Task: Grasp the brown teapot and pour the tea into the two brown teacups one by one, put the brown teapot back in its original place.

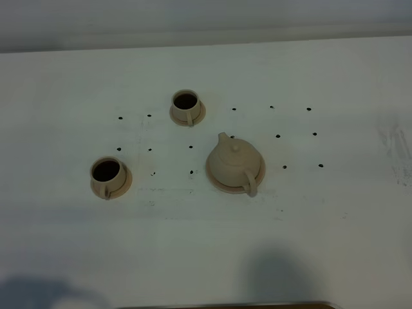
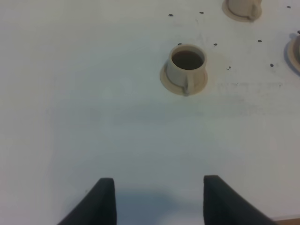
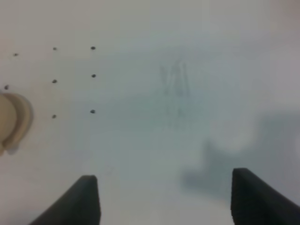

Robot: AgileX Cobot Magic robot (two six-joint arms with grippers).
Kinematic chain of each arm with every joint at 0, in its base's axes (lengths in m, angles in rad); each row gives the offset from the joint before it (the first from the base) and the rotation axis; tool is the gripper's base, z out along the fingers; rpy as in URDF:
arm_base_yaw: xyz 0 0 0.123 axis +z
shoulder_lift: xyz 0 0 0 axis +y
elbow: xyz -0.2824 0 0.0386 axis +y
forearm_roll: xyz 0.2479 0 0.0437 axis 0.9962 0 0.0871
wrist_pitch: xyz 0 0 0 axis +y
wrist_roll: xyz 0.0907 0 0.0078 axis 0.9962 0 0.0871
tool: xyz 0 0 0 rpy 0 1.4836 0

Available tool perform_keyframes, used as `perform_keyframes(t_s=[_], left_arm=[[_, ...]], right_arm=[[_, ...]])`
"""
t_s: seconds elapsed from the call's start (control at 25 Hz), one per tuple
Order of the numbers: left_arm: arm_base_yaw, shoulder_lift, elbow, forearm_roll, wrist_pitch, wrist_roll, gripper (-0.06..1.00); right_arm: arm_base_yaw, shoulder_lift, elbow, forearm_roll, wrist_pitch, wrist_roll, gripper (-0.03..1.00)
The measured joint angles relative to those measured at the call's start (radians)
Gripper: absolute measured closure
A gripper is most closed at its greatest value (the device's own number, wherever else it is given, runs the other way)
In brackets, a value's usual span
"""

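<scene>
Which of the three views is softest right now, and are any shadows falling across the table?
Right wrist view is the blurriest: the teapot at its edge is a smear. Left wrist view is sharper, the near teacup crisp. Exterior high view is mildly soft, with two dark shadows on the table along its near edge.

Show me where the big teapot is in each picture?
Exterior high: the teapot sits on its round saucer, right of the middle.
Left wrist: only a sliver of that saucer shows at the right edge; I can't see the pot itself.
Right wrist: a blurry tan piece at the left edge.
Shared landmark: the black dots on the table.
</scene>
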Motion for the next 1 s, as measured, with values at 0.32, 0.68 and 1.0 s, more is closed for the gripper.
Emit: perform_keyframes(t_s=[0.32,0.68,1.0], left_arm=[[0.000,0.000,0.000,0.000,0.000,-0.001,0.46],[0.000,0.000,0.000,0.000,0.000,-0.001,0.46],[0.000,0.000,0.000,0.000,0.000,-0.001,0.46]], right_arm=[[0.000,-0.177,0.173,0.023,-0.019,-0.042,0.40],[0.000,-0.254,0.269,0.045,-0.034,-0.053,0.40],[0.000,-0.268,0.284,0.153,0.023,-0.016,0.40]])
